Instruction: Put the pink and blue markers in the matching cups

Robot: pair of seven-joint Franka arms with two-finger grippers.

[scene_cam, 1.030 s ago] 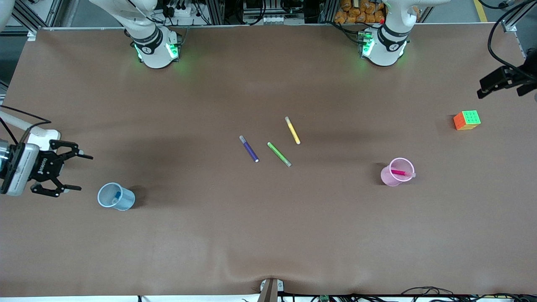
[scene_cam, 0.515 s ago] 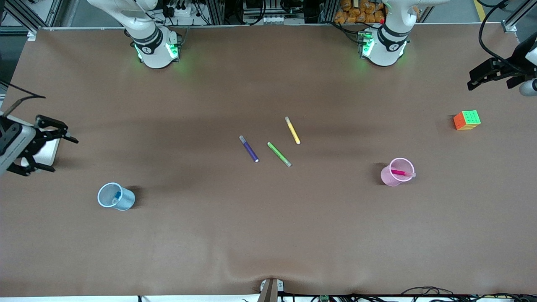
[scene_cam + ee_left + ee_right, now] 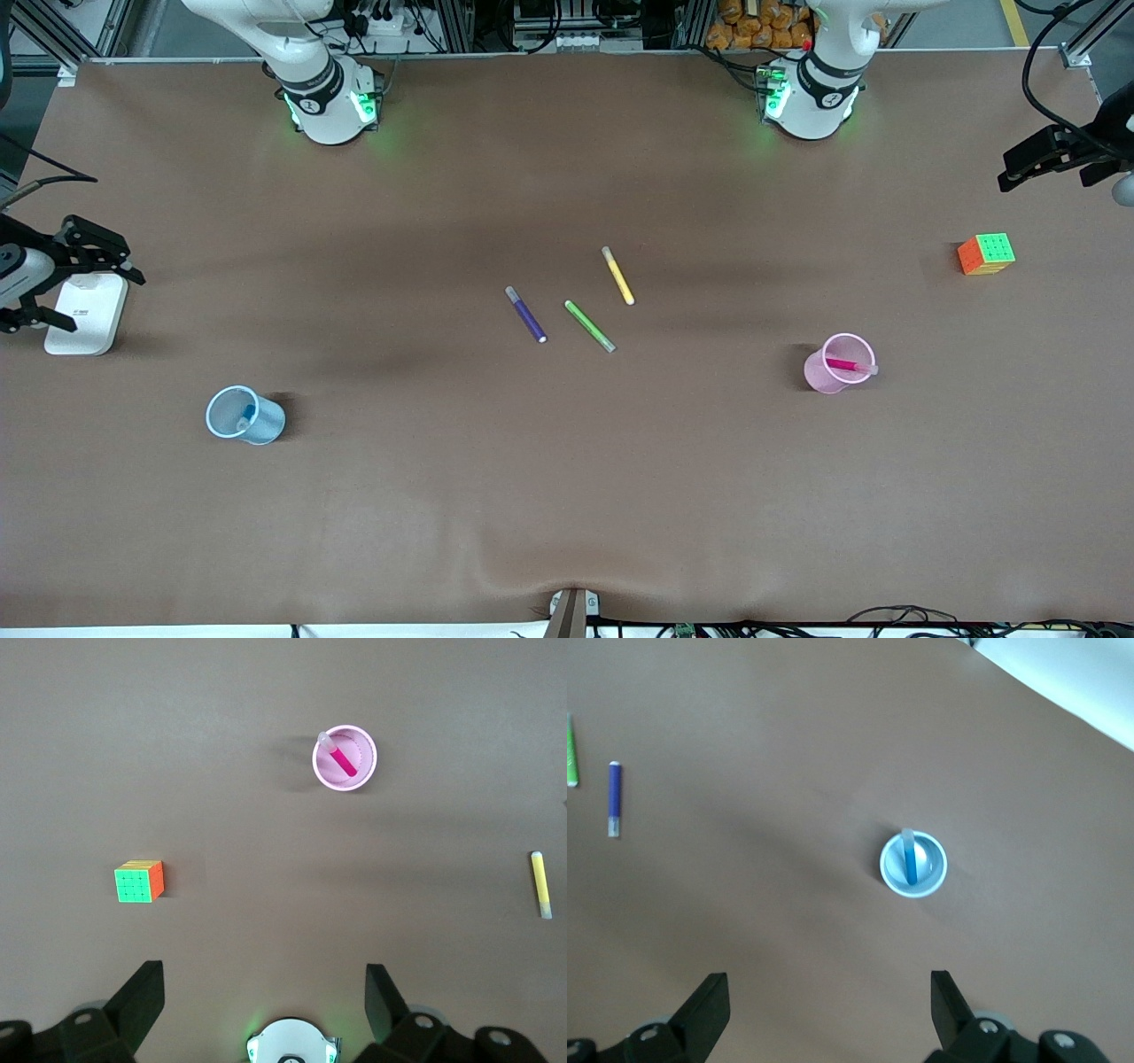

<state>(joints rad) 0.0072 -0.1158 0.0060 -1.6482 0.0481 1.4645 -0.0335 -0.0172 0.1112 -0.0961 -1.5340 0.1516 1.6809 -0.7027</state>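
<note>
Markers first: your blue marker [image 3: 244, 418] stands inside the light blue cup [image 3: 245, 416], which sits toward the right arm's end of the worktop [image 3: 567, 496]. In the right wrist view you see that marker [image 3: 909, 859] leaning against the rim of the blue cup [image 3: 913, 865]. Up over that same end of the worktop hangs your right hand [image 3: 62, 275], fingers spread wide and holding nothing, above the flat white base of a stand.

Toward the middle of the worktop you have three loose pens lying flat and apart: a dark purple pen [image 3: 525, 315], a green pen [image 3: 590, 326] just beside it, and a yellow pen [image 3: 617, 276] farther from the front camera.

Nearer the left arm's end, your pink marker [image 3: 849, 365] rests tilted in the pink cup [image 3: 837, 363]. The left wrist view confirms it, pink marker [image 3: 338, 756] in pink cup [image 3: 345, 757]. A colourful puzzle cube [image 3: 986, 253] sits farther from the camera than that cup. Your left hand [image 3: 1054, 159] hangs above the worktop's edge there, fingers spread, empty.
</note>
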